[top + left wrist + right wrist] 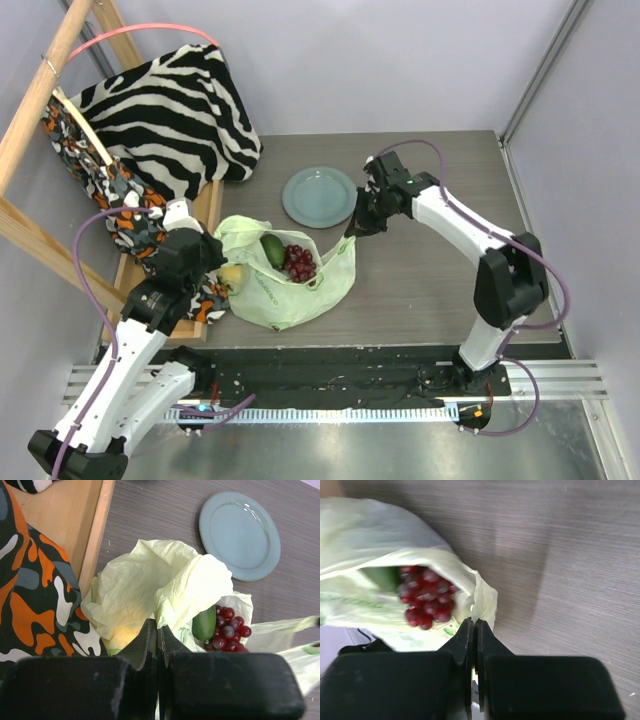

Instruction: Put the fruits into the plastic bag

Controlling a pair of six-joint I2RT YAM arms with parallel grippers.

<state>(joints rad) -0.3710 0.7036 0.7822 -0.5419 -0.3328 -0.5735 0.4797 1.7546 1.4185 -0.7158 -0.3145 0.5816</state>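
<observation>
You are holding the thin, limp plastic bag, lying on the worktop with grapes and avocado inside, by its rim, left pincer and right pincer both clamped on it.

Left arm and right arm: white link shells, black joint housings, e.g. right elbow. Left cable purple, routed ext. in loose loops; right cable same colour. Left gripper and right gripper: matte black, blocky bodies, light scuffs and dust. Fingers black, wedge-shaped, thin tips. Base plate black, on aluminium rail.
</observation>
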